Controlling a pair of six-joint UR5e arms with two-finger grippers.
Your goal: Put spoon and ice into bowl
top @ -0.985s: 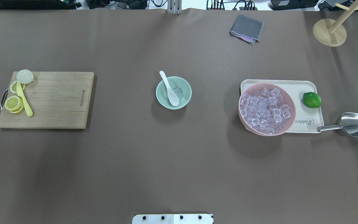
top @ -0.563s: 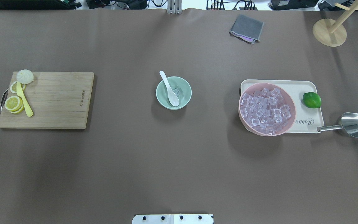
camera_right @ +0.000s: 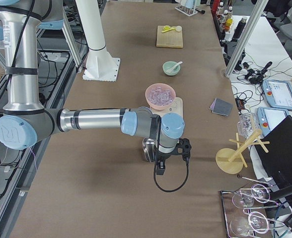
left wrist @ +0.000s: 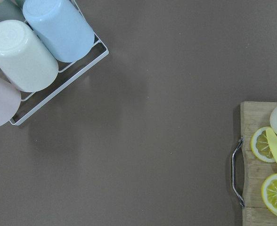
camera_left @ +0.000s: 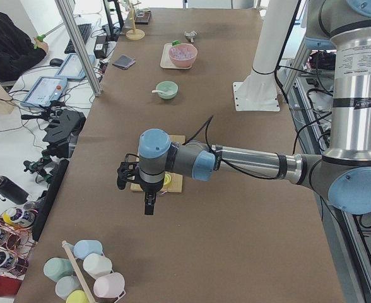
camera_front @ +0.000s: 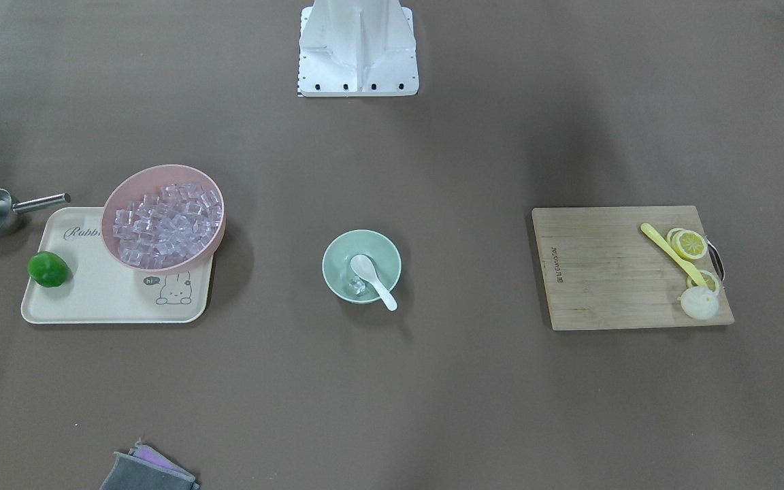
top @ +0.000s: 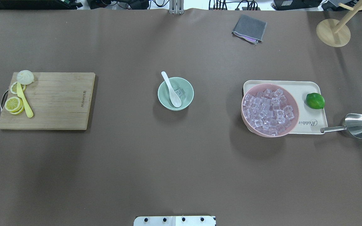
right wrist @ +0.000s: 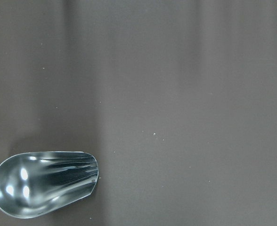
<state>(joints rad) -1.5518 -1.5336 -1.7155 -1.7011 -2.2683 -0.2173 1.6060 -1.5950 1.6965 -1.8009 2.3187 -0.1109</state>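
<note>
Bare brown bench [top: 181,163] rings the small round mint-green bowl [top: 189,98] on all sides, leaving the approach open from above and from either flank. Only the glossy white soup spoon [top: 172,90], its handle jutting over the far-left rim, breaks that. Well apart on the left lies the wooden cutting board [top: 58,100]. Well apart on the right sits the cream tray [top: 309,89] bearing the larger pink bowl [top: 243,110], with the steel scoop [top: 358,125] just beside its near right corner.

Overhead and front-facing cameras look from opposite sides, sharing the bowl [top: 175,93].
</note>
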